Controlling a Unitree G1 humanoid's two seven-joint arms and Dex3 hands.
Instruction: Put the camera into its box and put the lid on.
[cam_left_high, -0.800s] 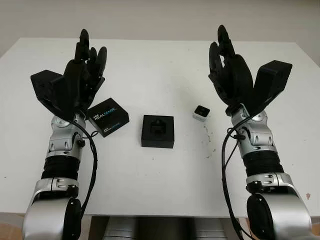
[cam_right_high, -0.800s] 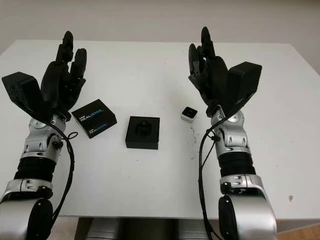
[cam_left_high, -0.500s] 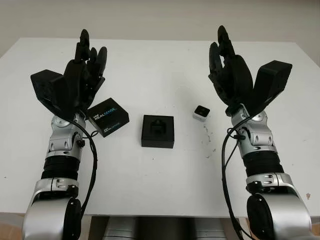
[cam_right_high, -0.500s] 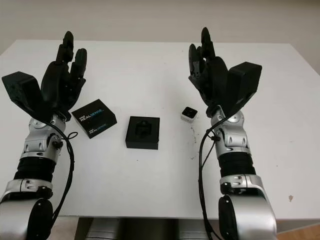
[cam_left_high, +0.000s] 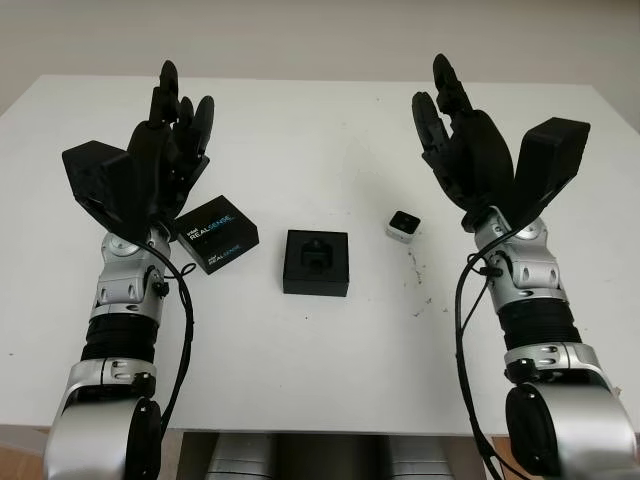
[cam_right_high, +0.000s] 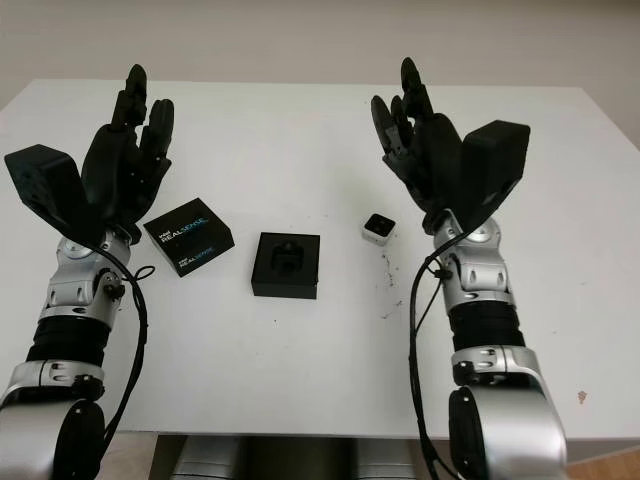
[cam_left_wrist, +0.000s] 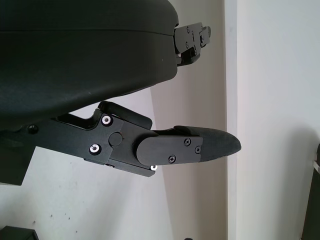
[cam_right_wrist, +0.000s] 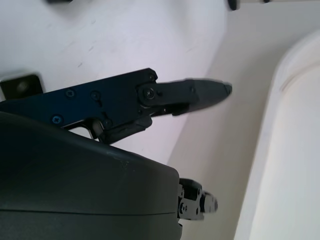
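The open black box (cam_left_high: 316, 262) sits at the middle of the white table (cam_left_high: 320, 130), its moulded insert showing. To its left lies the black lid (cam_left_high: 216, 234), printed side up. A small silver camera (cam_left_high: 402, 225) stands to the box's right. My left hand (cam_left_high: 170, 130) is raised above the table behind the lid, open and holding nothing. Behind and to the right of the camera my right hand (cam_left_high: 455, 125) is also raised and open. In the right wrist view the camera (cam_right_wrist: 20, 86) appears beside the hand's shell.
The table's back edge (cam_left_high: 300, 80) meets a pale wall. A few dark specks (cam_left_high: 418, 268) mark the tabletop right of the box. Bare tabletop stretches in front of the box and behind all three objects.
My right arm has shifted slightly to the right and its hand has tilted a little. The left arm, box, lid and camera have not moved.
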